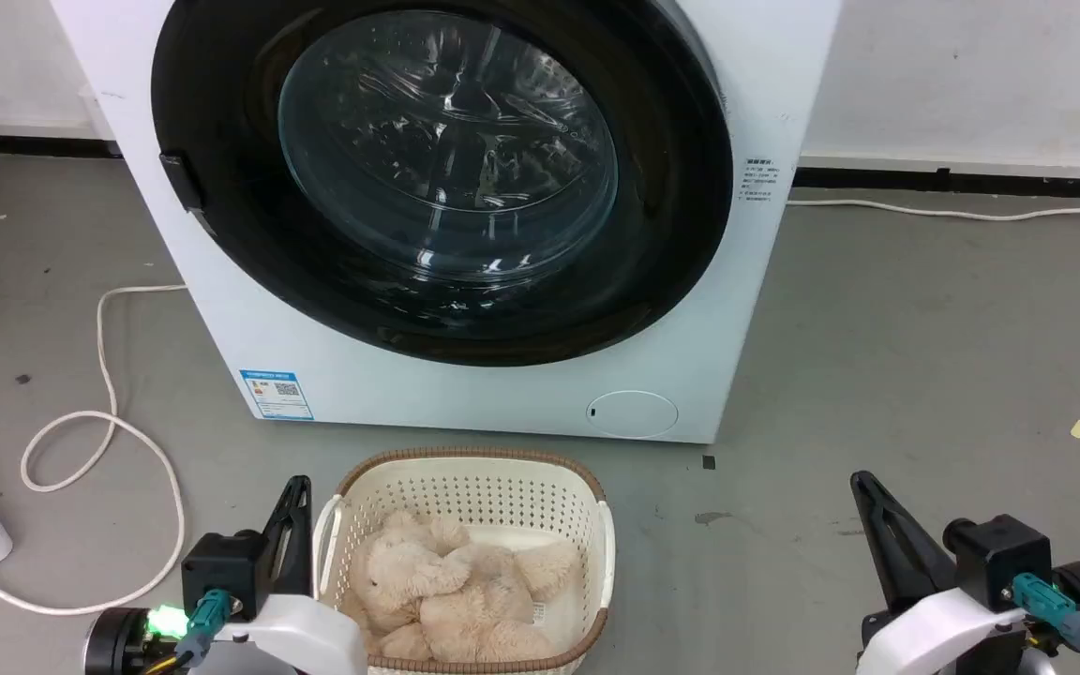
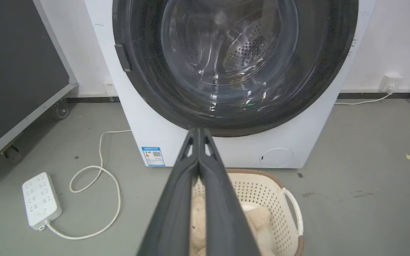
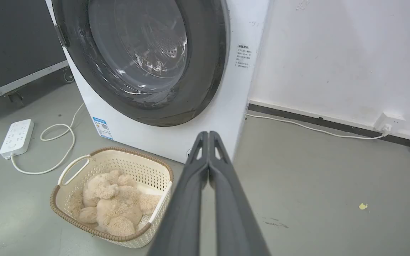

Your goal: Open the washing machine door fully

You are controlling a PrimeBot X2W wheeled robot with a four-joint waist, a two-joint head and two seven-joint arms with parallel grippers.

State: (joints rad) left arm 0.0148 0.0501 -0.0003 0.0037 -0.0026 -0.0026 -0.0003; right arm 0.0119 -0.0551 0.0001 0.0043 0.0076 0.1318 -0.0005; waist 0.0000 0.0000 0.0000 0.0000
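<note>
The washing machine door (image 1: 442, 173) is a big glossy black disc with a bulging clear glass centre; it lies flat against the white machine front, with a small dark handle tab on its left rim. The same door (image 2: 235, 60) faces my left wrist camera, and the door (image 3: 139, 58) is seen at an angle by the right one. My left gripper (image 1: 296, 487) is shut and empty at the lower left, beside the basket. My right gripper (image 1: 859, 483) is shut and empty at the lower right. Both are well short of the door. Fingertips meet for the left gripper (image 2: 198, 131) and the right gripper (image 3: 208, 134).
A cream laundry basket (image 1: 465, 469) with a plush teddy bear (image 1: 451, 586) sits on the floor before the machine. A white power strip (image 2: 41, 199) and looped cable (image 1: 104, 422) lie at the left. A round white filter flap (image 1: 632, 413) is low on the machine. A wheeled black case (image 2: 16, 71) stands left.
</note>
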